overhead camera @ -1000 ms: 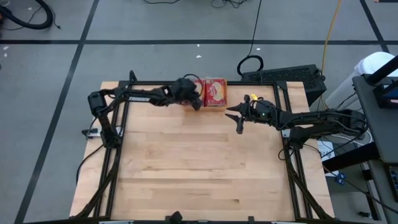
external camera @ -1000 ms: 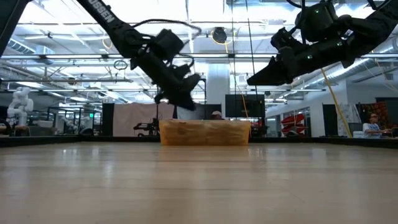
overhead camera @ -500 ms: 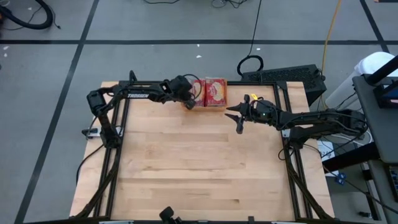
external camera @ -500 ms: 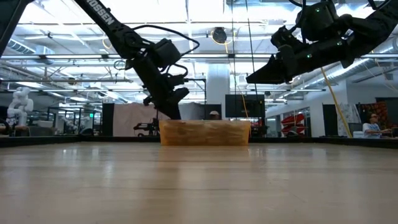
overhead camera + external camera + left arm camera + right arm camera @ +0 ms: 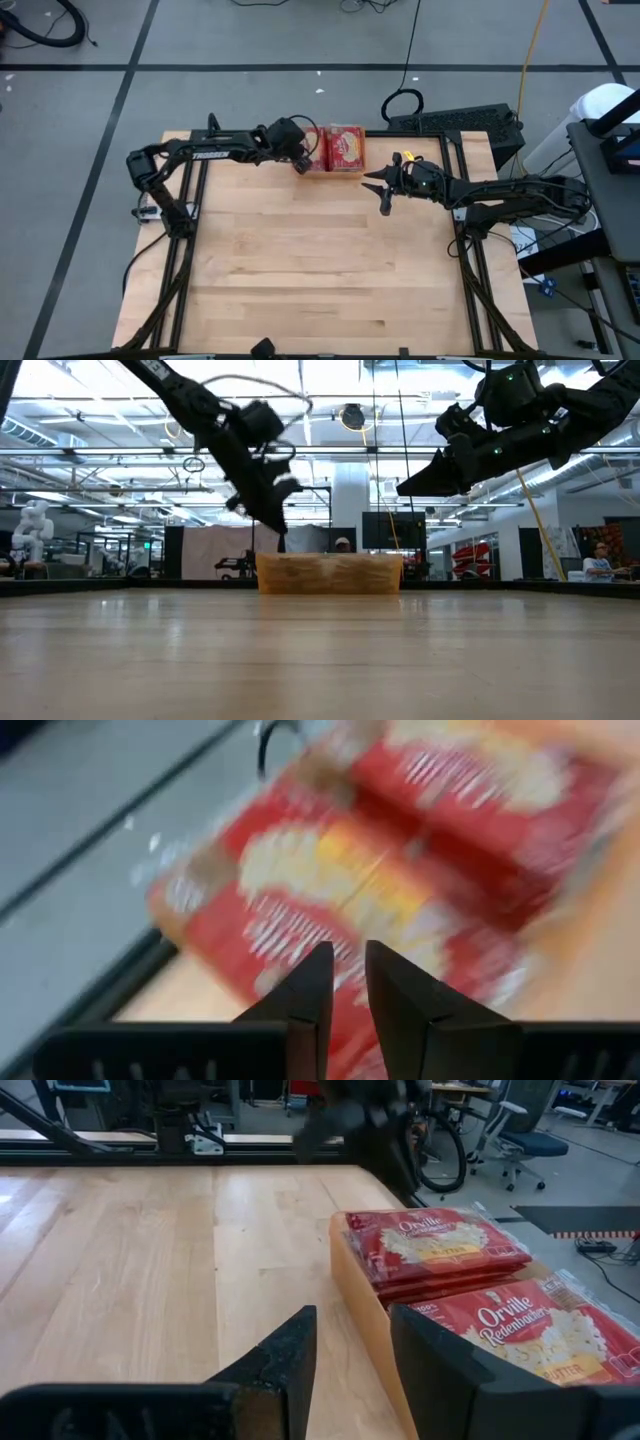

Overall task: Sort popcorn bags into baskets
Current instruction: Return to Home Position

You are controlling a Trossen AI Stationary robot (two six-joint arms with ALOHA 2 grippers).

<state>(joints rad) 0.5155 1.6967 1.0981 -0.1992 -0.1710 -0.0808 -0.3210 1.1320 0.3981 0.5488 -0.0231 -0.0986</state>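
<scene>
Where the pale wooden table (image 5: 320, 270) reaches its far edge, the small rectangular translucent orange plastic bin (image 5: 330, 574) stands packed with flat red popcorn bags (image 5: 346, 148) bearing a pale yellow popcorn picture, laid in two stacks side by side. The left gripper (image 5: 347, 955) hangs above the bin's left end, its dark fingers drawn almost together with only a slit between them, grasping nothing. The right gripper (image 5: 376, 193) hovers well above the table near the bin's right side, fingers spread apart and empty, pointing toward the bin.
</scene>
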